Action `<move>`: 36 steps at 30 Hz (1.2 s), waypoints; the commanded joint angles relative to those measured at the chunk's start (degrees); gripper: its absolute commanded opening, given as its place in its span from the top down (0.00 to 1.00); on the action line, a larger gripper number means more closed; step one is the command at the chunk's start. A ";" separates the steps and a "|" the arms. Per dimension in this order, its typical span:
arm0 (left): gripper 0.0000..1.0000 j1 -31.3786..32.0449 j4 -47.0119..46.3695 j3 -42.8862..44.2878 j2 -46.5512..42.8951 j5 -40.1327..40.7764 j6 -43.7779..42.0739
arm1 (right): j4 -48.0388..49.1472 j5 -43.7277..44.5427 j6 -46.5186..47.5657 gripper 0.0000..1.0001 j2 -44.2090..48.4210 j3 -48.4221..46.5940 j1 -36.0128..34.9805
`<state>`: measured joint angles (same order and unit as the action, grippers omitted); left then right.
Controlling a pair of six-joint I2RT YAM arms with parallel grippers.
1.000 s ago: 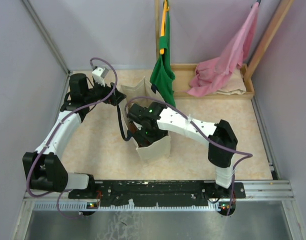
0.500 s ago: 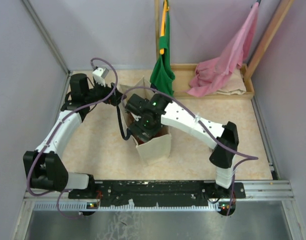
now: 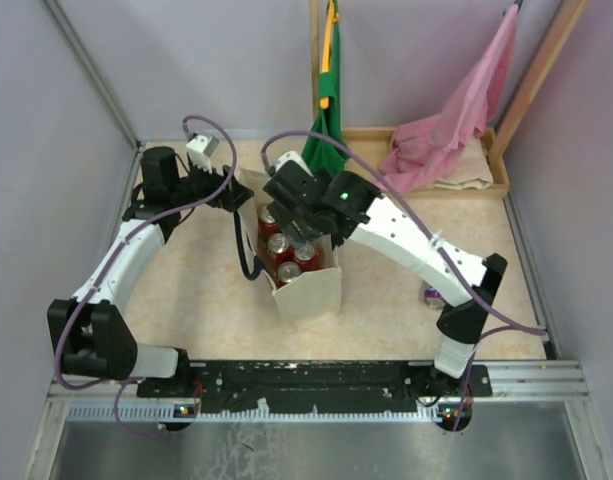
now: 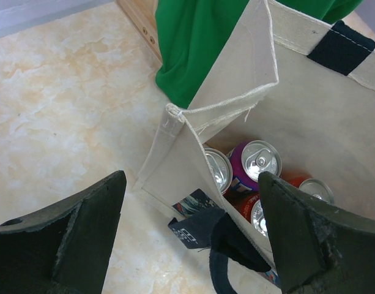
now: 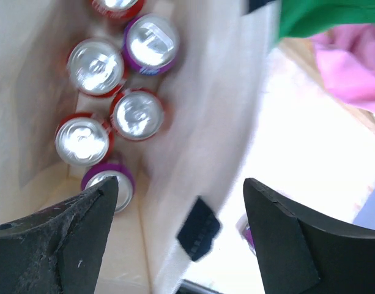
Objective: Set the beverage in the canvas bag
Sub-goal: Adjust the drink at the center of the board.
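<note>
**Grippers wide open at the canvas bag (image 3: 311, 295)**

The right gripper (image 5: 181, 184) hangs above the bag's mouth, fingers spread and holding nothing. Below it, red and purple cans (image 5: 138, 113) stand upright inside. The left gripper (image 4: 191, 179), equally wide and empty, sits at the bag's far corner, near a green cloth (image 4: 199, 43). Another purple can (image 3: 433, 296) sits on the table (image 3: 186, 290), well apart.

White arms (image 3: 398, 228), black joints (image 3: 89, 342), purple cables (image 3: 208, 121)

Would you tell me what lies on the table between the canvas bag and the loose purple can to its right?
Only bare tabletop separates the canvas bag from the purple can, as the top external view shows.
</note>
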<state>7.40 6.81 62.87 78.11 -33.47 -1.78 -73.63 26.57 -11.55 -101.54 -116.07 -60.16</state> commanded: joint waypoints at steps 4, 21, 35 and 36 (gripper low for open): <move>0.06 0.16 -1.18 2.40 1.46 -0.38 -0.67 | -1.36 16.65 -16.97 0.20 15.06 2.53 9.41; 0.06 0.16 -1.39 3.67 3.52 -0.84 -0.67 | 2.89 -6.02 -34.01 0.18 39.51 58.34 46.31; 0.06 0.00 -0.89 6.74 5.65 -1.31 -1.51 | 24.32 -7.22 -27.30 0.18 30.00 70.55 53.35; 0.06 -0.05 -0.80 6.74 5.60 -1.33 -1.55 | 25.06 -7.07 -26.81 0.18 29.33 70.81 53.66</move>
<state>7.40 6.44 67.83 83.31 -33.95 -2.39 -56.51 18.76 -41.28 -70.39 -45.91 -7.92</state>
